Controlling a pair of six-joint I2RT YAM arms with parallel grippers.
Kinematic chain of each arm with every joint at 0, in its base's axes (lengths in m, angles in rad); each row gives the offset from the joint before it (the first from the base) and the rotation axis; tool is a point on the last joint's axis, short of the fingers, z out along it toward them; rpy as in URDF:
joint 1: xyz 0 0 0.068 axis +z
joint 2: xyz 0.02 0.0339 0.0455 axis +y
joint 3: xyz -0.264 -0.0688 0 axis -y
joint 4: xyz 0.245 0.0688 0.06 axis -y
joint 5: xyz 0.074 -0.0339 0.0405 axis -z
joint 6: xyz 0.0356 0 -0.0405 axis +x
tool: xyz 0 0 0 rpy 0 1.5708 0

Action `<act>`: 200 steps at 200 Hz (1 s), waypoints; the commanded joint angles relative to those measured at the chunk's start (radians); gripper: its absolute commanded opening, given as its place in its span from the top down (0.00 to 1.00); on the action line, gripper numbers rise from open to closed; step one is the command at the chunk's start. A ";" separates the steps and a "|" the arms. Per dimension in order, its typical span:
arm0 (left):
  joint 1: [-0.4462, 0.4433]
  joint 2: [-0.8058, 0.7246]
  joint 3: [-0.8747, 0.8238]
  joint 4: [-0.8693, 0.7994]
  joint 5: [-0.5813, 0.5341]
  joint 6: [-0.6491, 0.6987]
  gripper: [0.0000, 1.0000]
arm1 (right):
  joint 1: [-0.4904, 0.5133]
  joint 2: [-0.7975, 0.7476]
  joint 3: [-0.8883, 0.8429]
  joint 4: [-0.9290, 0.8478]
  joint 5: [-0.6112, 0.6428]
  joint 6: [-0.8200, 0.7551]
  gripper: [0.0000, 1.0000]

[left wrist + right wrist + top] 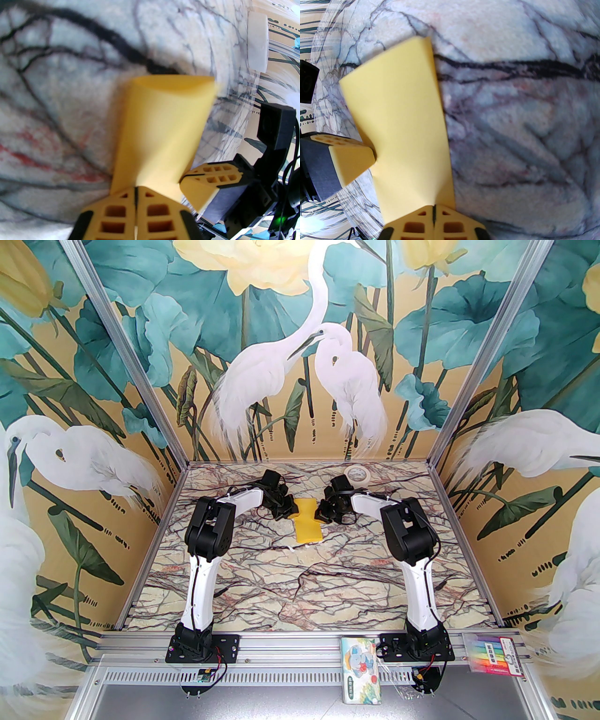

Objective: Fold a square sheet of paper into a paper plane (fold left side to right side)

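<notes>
Item: square sheet of paper (307, 523). I note thin, bright yellow, bowed, pinched narrow toward far end, wider near end, at far-centre of table (281, 587).

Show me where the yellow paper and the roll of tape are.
yellow paper (308, 528): overhead view, on the wider near half of the sheet.
roll of tape (358, 479): overhead view, on its front wall, at the table's far edge.
</notes>
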 commanded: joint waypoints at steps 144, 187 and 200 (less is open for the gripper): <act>0.004 0.012 -0.052 0.038 -0.005 -0.009 0.95 | 0.135 0.103 0.109 0.110 -0.093 0.196 1.00; 0.003 0.008 -0.064 0.050 -0.003 -0.015 0.95 | 0.150 0.122 0.087 0.105 -0.084 0.183 1.00; 0.003 0.008 -0.070 0.055 -0.004 -0.015 0.95 | 0.155 0.123 0.081 0.084 -0.075 0.177 1.00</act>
